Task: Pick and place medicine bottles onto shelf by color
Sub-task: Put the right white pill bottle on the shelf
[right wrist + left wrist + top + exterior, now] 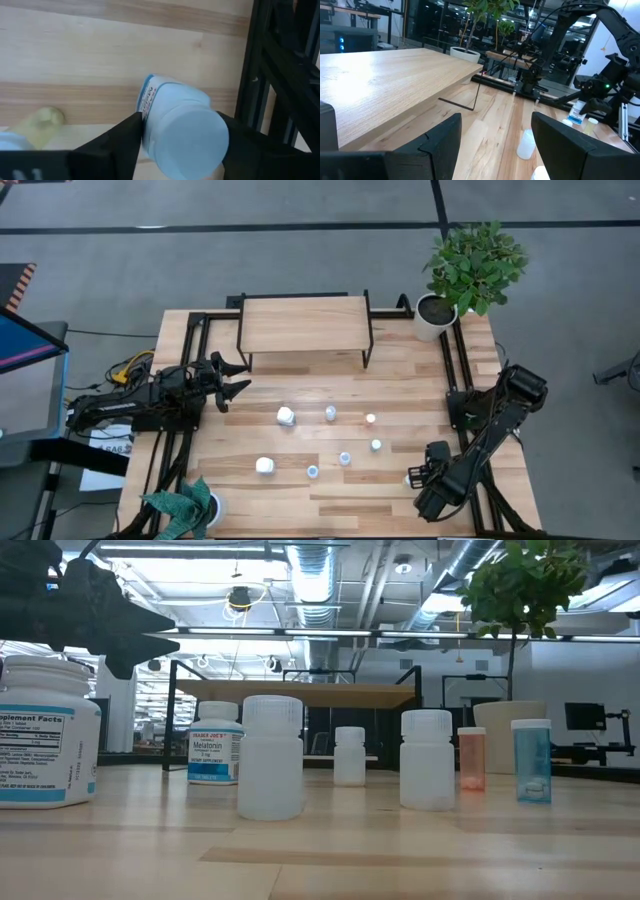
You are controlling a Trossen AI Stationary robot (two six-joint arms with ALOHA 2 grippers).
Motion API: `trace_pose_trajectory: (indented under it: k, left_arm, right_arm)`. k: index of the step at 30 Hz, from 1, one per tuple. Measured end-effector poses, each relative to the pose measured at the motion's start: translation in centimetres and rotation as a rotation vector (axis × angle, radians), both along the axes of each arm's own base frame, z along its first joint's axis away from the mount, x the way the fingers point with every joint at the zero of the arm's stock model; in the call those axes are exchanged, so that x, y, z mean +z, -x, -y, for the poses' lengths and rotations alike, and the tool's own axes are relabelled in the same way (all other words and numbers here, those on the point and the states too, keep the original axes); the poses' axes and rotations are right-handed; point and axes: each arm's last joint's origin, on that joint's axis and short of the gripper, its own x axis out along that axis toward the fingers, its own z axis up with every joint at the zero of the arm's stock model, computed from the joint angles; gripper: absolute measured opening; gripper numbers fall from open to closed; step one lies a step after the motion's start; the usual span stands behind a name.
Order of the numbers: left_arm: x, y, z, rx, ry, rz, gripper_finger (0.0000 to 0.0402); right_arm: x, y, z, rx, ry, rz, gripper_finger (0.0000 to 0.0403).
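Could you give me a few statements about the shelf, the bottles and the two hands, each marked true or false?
1. The shelf has no bottles on it. True.
2. The right hand has a white bottle between its fingers. True.
3. The left hand is holding a bottle. False: its fingers are open and empty, near the shelf's left end.
4. A potted plant stands on the shelf. False: it stands at the table's far right corner, beside the shelf.
5. Several small bottles stand on the table in front of the shelf. True.

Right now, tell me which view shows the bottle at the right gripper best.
The right wrist view: the white bottle with the bluish label fills it, between the right gripper's fingers. The high view shows a white speck there; I cannot pick it out elsewhere.
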Motion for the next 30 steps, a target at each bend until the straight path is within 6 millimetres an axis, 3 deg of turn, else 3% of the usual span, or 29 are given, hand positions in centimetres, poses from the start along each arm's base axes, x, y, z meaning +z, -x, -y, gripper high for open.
trace_pose_trajectory:
  k: [5,8,13,21,30]
  left_arm:
    - [0.0,0.0,0.0,0.0,0.0,0.0,0.0228]
    - [0.0,0.0,0.0,0.0,0.0,0.0,0.0228]
    - [0.0,0.0,0.0,0.0,0.0,0.0,0.0228]
    - [0.0,0.0,0.0,0.0,0.0,0.0,0.0228]
    - [0.0,0.0,0.0,0.002,-0.104,-0.029,0.0228]
  right_arm:
    - [0.2,-0.4,0.4,-0.01,-0.006,0.002,0.0186]
    - [0.6,-0.9,0.9,0.008,-0.028,0.005,0.0177]
    - [4.2,-3.0,3.0,0.116,-0.094,0.076,0.0174]
    - [11.4,-6.3,9.8,0.354,-0.051,0.304,0.0176]
    - [18.7,-10.6,19.1,0.686,0.246,0.688,0.0182]
